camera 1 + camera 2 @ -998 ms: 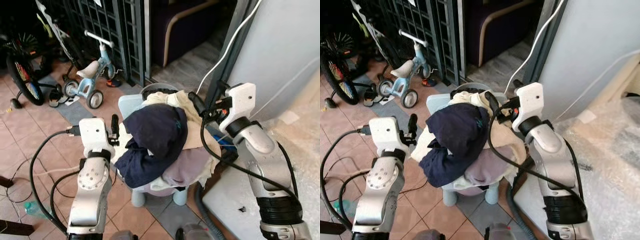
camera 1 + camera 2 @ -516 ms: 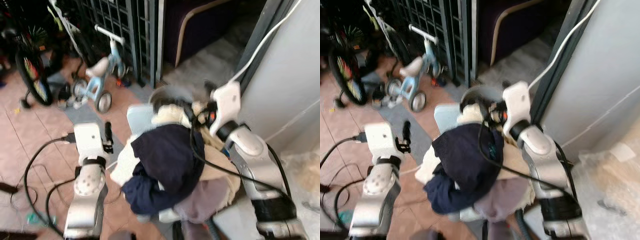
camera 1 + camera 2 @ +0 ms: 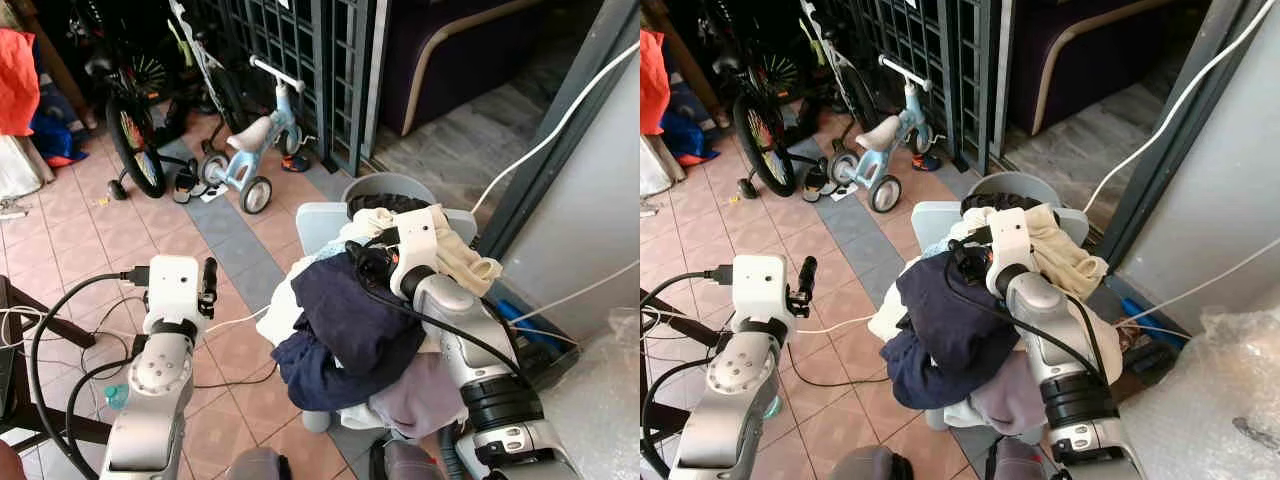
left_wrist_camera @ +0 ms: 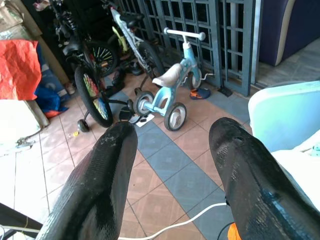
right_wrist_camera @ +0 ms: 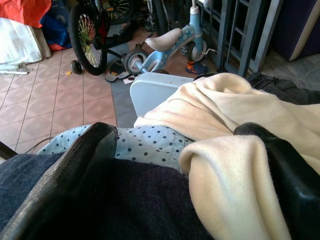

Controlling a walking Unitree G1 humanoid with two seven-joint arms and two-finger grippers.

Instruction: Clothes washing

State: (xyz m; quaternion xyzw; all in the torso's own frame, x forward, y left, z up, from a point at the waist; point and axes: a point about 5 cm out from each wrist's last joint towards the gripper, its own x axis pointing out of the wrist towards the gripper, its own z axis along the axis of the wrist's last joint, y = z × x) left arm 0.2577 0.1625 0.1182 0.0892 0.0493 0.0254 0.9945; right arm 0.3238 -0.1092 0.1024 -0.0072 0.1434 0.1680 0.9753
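My right tool (image 5: 185, 150) sits on top of the heap of clothes (image 3: 370, 330), with its 2 fingers (image 5: 85, 165) spread apart and pressed down into the cloth: one lies on the dark navy garment (image 3: 355, 310), the other against the cream garment (image 5: 235, 115), and a pale blue dotted cloth (image 5: 145, 142) shows between them. The fingers are open around the fabric, not closed on anything. The heap is piled high over a light blue plastic chair (image 3: 315, 220), spilling down its front, with a mauve piece (image 3: 425, 395) hanging low on the side nearer my right arm. A grey bucket (image 3: 385, 188) stands just behind the chair, near the dark metal gate (image 3: 340, 60). My left tool (image 4: 170, 175) hangs out to the left of the heap, well apart from it, over the tiled floor (image 3: 90, 230), its fingers wide apart and holding nothing; through the gap I see a small blue tricycle (image 4: 172, 92) and a bicycle wheel (image 4: 92, 97). A white cable (image 3: 240, 320) trails across the tiles toward the chair.
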